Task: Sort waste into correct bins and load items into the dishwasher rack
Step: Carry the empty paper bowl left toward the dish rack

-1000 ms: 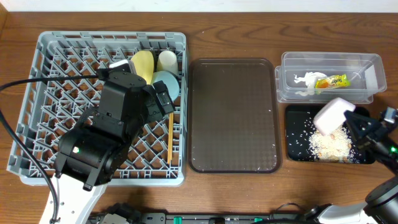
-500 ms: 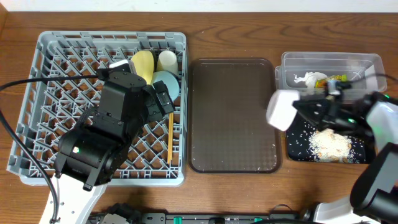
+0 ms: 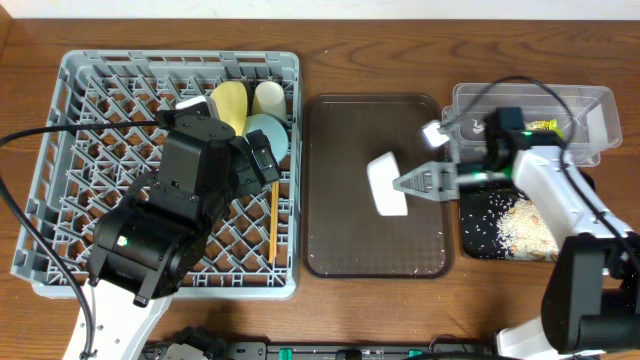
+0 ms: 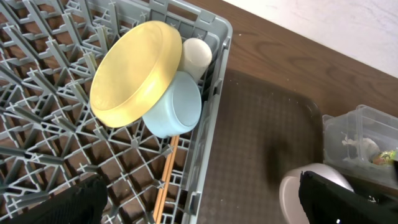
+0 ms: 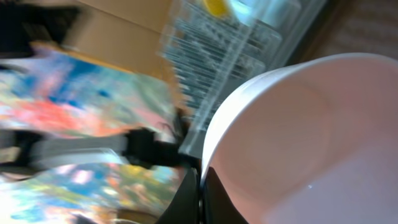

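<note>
One white bowl [image 3: 384,175], rim in right claw [image 3: 402,186], over brown tray [image 3: 340,200].

The wooden tabletop [image 3: 380,60] carried a grey dishwasher rack [image 3: 130,58], a brown serving tray [image 3: 340,200], a clear tub [image 3: 580,93] and a black tray [image 3: 470,245].

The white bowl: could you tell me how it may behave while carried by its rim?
The white bowl looks rigid and smooth, so it probably will not flex but may slip. The right tool pinches only its rim, on edge above the brown tray, so it could pivot or drop.
</note>
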